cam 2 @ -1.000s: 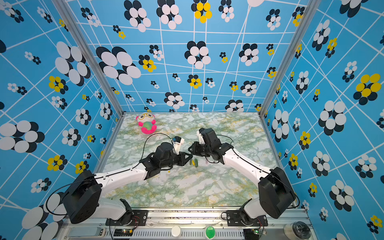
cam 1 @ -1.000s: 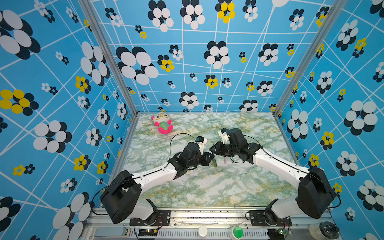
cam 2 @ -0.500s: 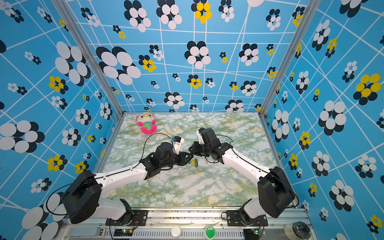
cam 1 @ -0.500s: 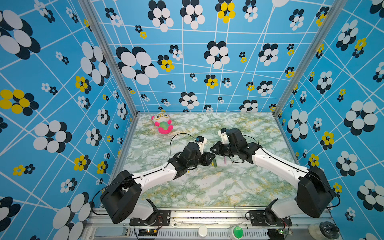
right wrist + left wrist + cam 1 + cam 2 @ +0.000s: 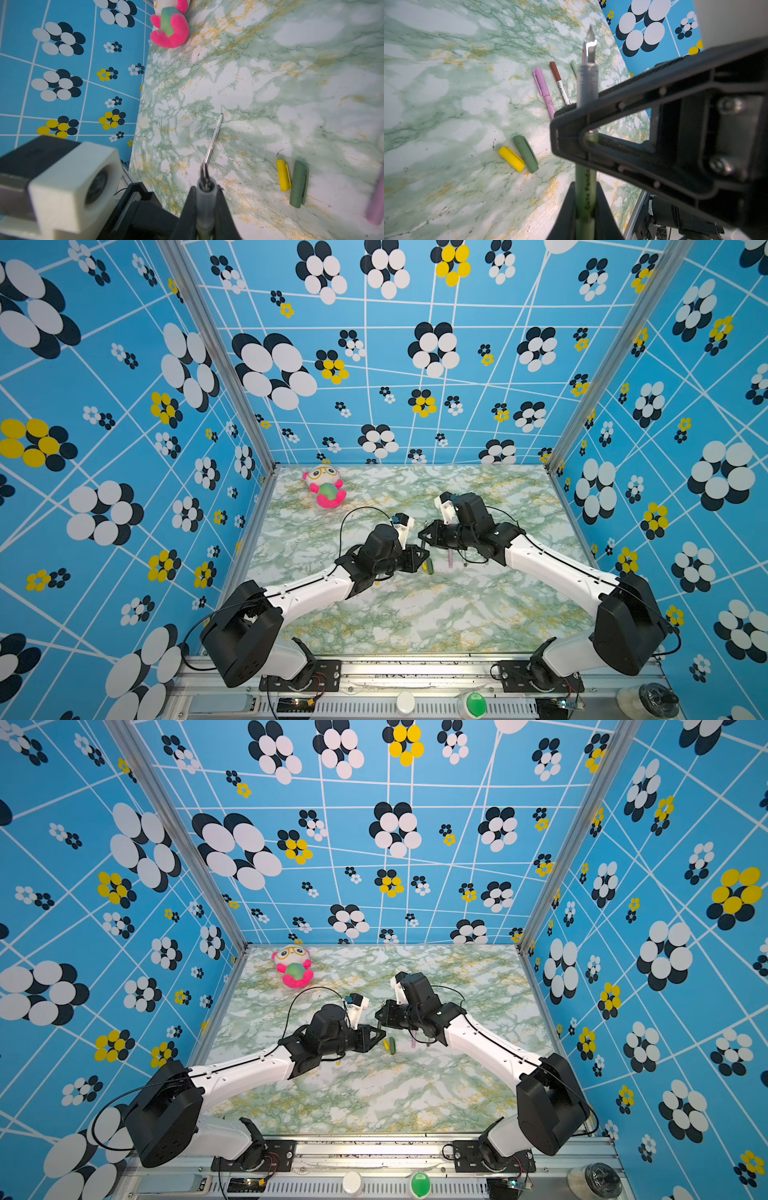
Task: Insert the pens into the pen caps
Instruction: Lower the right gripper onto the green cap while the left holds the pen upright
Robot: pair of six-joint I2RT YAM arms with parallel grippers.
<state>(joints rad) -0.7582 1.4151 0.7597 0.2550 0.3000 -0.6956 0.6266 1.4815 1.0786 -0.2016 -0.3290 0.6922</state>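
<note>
A pale green pen (image 5: 587, 83) with a grey grip section and a bare metal nib is held at both ends. My left gripper (image 5: 585, 187) is shut on its green body. My right gripper (image 5: 205, 193) is shut on the grey section, nib pointing out past the fingers. In both top views the two grippers (image 5: 419, 558) (image 5: 424, 537) meet at mid-table. On the table lie a yellow pen cap (image 5: 511, 159) beside a dark green pen cap (image 5: 526, 153), a pink pen (image 5: 543, 89) wearing a pink cap, and a white pen (image 5: 559, 82) wearing a brown cap. A pale green cap (image 5: 573, 66) shows partly behind the held pen.
A thin white uncapped pen (image 5: 214, 137) lies alone on the marble top, on the left arm's side of the caps. A pink plush toy (image 5: 324, 489) sits at the back left corner. Blue patterned walls (image 5: 665, 489) close in three sides.
</note>
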